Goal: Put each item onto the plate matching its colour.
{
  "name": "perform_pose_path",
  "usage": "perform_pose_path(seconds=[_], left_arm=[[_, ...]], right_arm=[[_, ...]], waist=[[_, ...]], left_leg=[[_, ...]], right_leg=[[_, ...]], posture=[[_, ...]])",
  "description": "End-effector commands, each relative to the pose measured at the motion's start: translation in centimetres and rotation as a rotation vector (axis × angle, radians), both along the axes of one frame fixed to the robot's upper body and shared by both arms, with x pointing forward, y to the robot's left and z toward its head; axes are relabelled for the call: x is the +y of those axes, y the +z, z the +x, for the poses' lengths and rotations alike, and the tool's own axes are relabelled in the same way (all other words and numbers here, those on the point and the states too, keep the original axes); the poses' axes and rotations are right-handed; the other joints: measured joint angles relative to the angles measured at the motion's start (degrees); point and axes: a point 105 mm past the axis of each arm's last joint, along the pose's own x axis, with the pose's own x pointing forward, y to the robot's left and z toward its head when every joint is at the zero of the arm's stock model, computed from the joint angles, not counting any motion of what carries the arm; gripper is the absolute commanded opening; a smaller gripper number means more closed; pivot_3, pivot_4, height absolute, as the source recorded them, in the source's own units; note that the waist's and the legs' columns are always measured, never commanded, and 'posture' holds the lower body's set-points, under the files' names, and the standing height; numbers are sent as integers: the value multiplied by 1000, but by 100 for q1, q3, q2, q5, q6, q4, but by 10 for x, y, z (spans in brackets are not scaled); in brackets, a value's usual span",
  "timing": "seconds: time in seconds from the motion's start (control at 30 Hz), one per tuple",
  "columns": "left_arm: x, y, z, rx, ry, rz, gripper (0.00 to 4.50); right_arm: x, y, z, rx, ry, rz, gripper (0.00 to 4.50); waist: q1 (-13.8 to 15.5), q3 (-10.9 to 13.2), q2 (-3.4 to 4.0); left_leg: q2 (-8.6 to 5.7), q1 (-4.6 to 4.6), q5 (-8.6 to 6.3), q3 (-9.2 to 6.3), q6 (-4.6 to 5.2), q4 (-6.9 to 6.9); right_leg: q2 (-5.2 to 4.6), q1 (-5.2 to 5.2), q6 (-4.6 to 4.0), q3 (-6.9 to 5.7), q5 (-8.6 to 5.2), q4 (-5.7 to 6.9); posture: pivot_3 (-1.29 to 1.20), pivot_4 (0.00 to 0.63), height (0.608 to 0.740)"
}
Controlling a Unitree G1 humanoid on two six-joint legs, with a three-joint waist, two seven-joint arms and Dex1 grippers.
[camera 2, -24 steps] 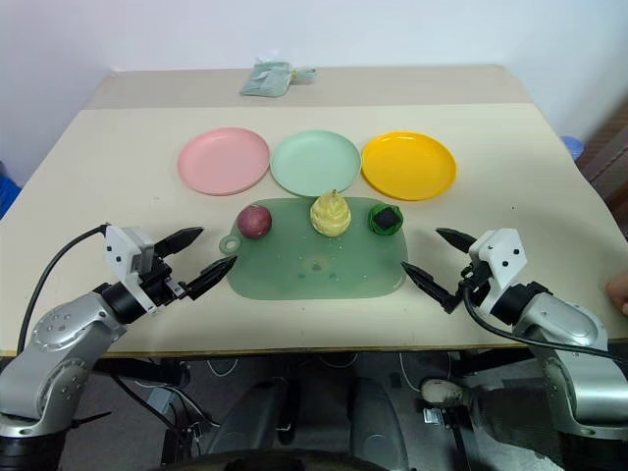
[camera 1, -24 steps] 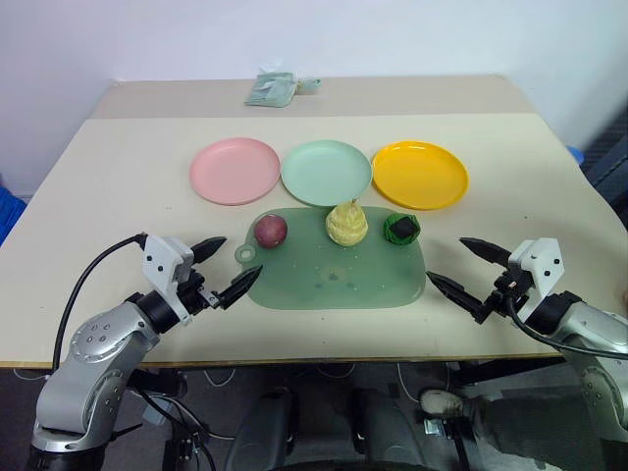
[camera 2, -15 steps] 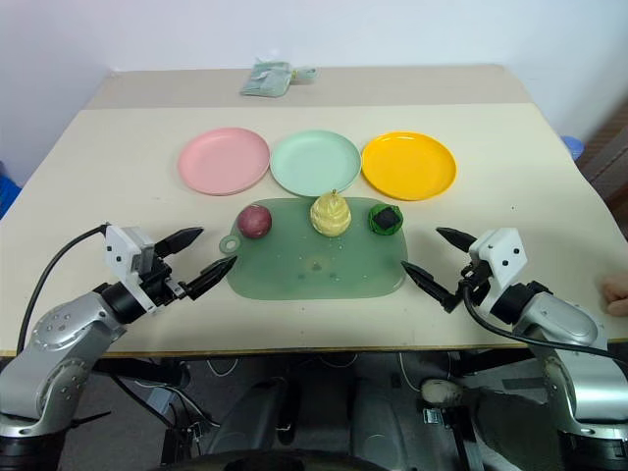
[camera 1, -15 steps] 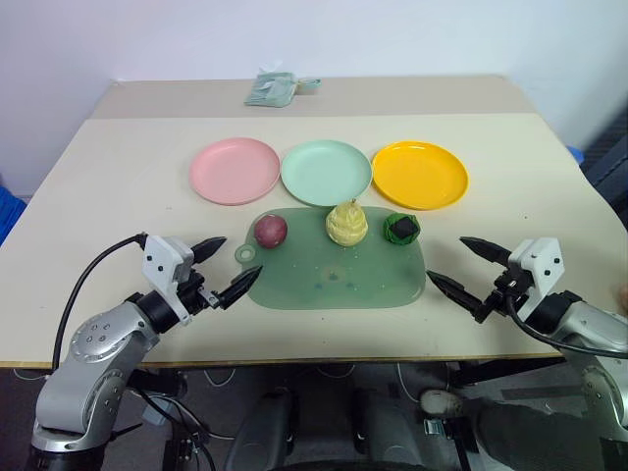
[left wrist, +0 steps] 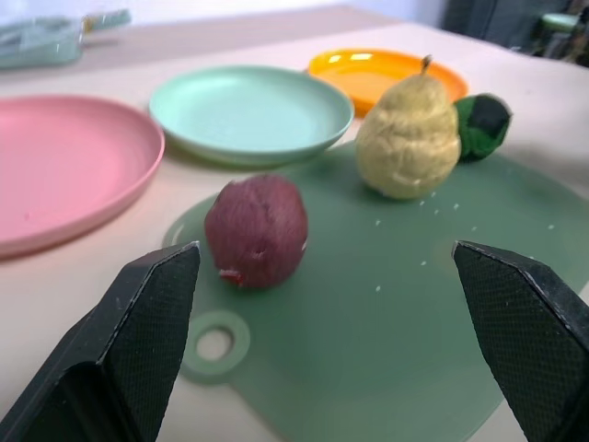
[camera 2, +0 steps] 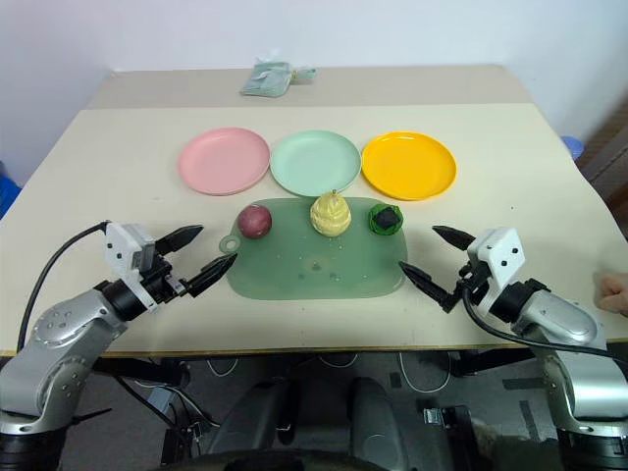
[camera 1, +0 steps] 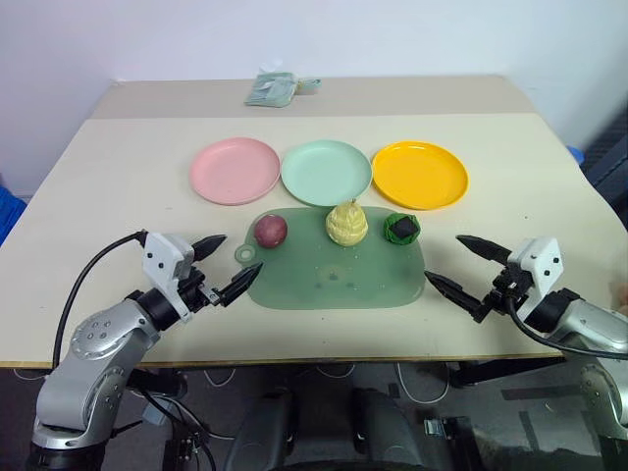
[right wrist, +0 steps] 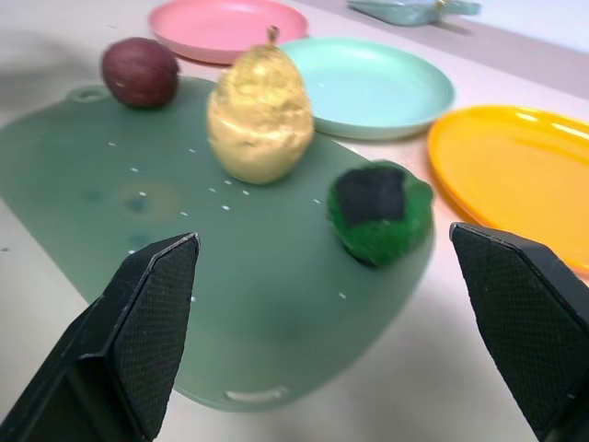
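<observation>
Three items lie in a row along the far edge of a green cutting mat (camera 1: 339, 280): a reddish-purple fruit (camera 1: 271, 231), a pale-yellow pear (camera 1: 346, 224) with a stem, and a dark green lump (camera 1: 400, 228). Behind the mat stand the pink plate (camera 1: 235, 171), the mint green plate (camera 1: 326, 173) and the orange-yellow plate (camera 1: 420, 175), all bare. My left gripper (camera 1: 226, 267) hovers open off the mat's left end, nearest the purple fruit (left wrist: 257, 230). Off the mat's right end my right gripper (camera 1: 461, 269) hangs open, nearest the green lump (right wrist: 378, 214). Neither holds anything.
A folded pale green cloth (camera 1: 272, 88) lies at the table's far edge. A person's hand (camera 2: 615, 291) shows at the right border, beside the table's near right corner. Bare tabletop lies left and right of the plates.
The right gripper has edged slightly toward the mat. A person's hand has come a little further in at the right border. The items and plates have kept still.
</observation>
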Motion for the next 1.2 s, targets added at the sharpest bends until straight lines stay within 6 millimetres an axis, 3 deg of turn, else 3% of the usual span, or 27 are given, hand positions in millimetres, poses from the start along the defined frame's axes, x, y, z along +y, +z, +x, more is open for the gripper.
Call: perform_pose_path(seconds=[0.03, 0.2, 0.6, 0.87, 0.97, 1.1, 1.13, 1.2], left_arm=[[0, 13, 10, -17, 50, -35, 4500], [-18, 21, 32, -33, 89, -37, 4500], [-27, -4, 82, 85, 217, 35, 4500], [-46, -18, 91, 133, 172, 45, 4500], [-43, -16, 94, 123, 197, 32, 3631], [-40, -10, 96, 86, 220, 34, 1791], [-38, -8, 97, 75, 231, 36, 1539], [-33, 3, 101, 26, 272, 10, 1539]], right_arm=[[19, 17, -7, -62, 149, 16, 4463], [38, 27, -2, -95, 282, 1, 4463], [56, 38, 4, -139, 361, -44, 4463], [57, 42, 3, -151, 340, -47, 4463], [57, 43, 3, -158, 330, -48, 4500], [57, 44, 4, -163, 319, -44, 4500], [58, 44, 4, -163, 319, -45, 4500], [58, 43, 5, -163, 316, -46, 4500]], waist=[[3, 0, 0], [1, 1, -2], [9, 2, -5], [1, 2, -6], [1, 2, -6], [1, 2, -6], [2, 2, -6], [6, 2, -6]], left_leg=[[0, 0, 0, 0, 0, 1], [-2, 0, 0, 0, 0, 5], [-7, 0, 1, -3, -1, 5], [-9, 0, 1, -3, -1, 3], [-9, 0, 1, -4, -1, 2], [-9, -1, 1, -4, -1, 3], [-9, -1, 1, -4, -1, 3], [-9, -1, 1, -4, -1, 3]], right_leg=[[1, 0, 1, -3, 0, 0], [4, 2, 4, -6, 2, 2], [11, 1, 24, -9, 14, 5], [2, -1, 25, -7, 15, 6], [2, -2, 25, -7, 15, 7], [0, -2, 25, -7, 16, 7], [0, -2, 25, -7, 16, 7], [0, -2, 25, -7, 16, 7]], posture=[[0, 150, 740], [0, 150, 740], [0, 150, 740], [0, 150, 740], [0, 150, 740], [0, 150, 740], [0, 150, 740], [0, 150, 740]])
